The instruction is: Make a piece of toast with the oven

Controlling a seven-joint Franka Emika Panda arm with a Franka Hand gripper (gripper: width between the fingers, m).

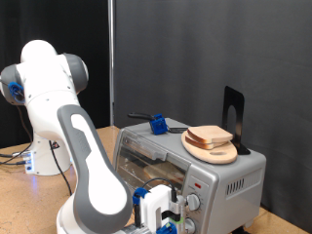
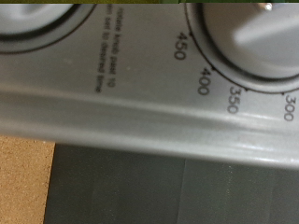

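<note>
The silver-grey toaster oven (image 1: 232, 176) stands at the exterior view's right, its glass door (image 1: 146, 161) facing the arm. Slices of pale bread (image 1: 210, 135) lie stacked on a round wooden board (image 1: 212, 152) on the oven's top. My gripper (image 1: 160, 211) is low at the oven's front, right by its two round knobs (image 1: 192, 202). The wrist view shows the oven's control panel (image 2: 140, 103) very close, with a knob (image 2: 257, 33) ringed by marks 450, 400, 350 and 300. My fingers do not show there. Nothing shows between them.
A blue object (image 1: 156, 124) with a dark handle lies on the oven's top near the back. A black upright stand (image 1: 234, 115) rises behind the board. The brown table (image 1: 24, 200) shows at the left, with cables by the arm's base.
</note>
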